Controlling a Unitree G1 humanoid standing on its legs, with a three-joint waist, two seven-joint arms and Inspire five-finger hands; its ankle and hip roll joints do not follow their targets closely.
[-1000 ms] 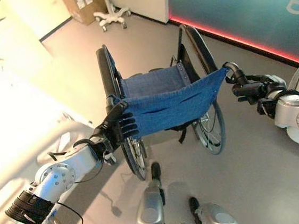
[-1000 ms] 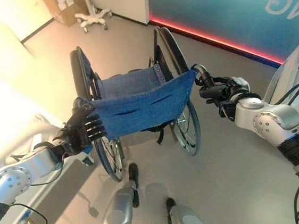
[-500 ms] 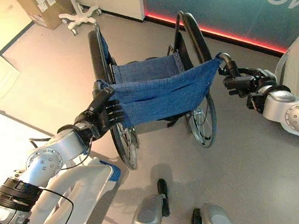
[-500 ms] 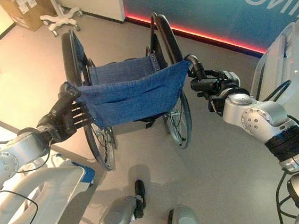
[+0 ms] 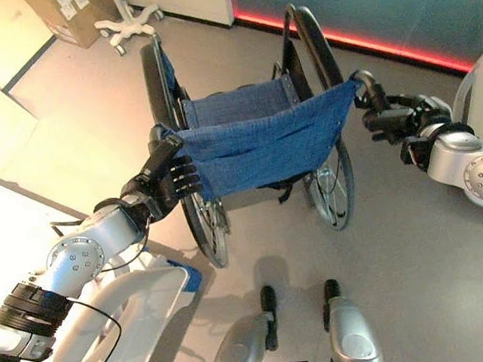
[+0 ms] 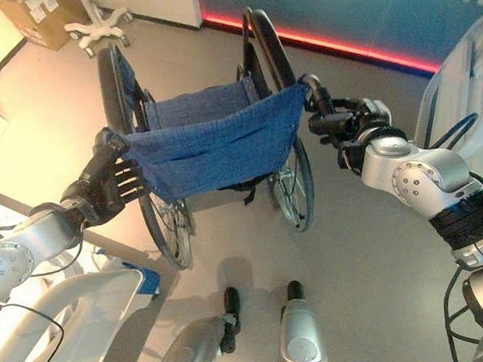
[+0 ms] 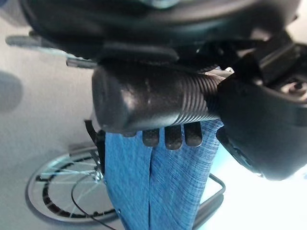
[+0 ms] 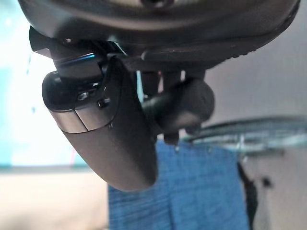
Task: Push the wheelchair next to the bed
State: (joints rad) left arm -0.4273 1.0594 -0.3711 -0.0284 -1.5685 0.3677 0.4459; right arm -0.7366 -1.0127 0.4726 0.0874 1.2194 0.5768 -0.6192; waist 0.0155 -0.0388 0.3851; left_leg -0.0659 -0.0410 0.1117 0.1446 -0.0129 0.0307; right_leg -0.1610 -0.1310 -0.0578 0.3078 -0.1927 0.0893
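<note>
The wheelchair (image 5: 260,149) stands in front of me, with a blue cloth back, blue seat and black wheels, facing away. My left hand (image 5: 165,179) is shut on its left push handle (image 7: 153,103), fingers curled round the ribbed black grip. My right hand (image 5: 399,118) is shut on the right push handle (image 8: 180,108). The white bed (image 5: 6,240) lies at the left, its white plastic end rail (image 5: 118,319) close by my left arm. The chair's left wheel (image 5: 199,224) is a short way from the bed's corner.
A cardboard box (image 5: 68,13) and a white wheeled stand base (image 5: 125,22) sit at the far left by the wall. A teal wall with a red light strip (image 5: 365,43) runs behind the chair. A white panel (image 6: 461,89) stands at the right.
The camera has shifted. The wheelchair stays held by both handles and sits a little farther right and away from me than half a second ago. The bed rail shows closer at lower left.
</note>
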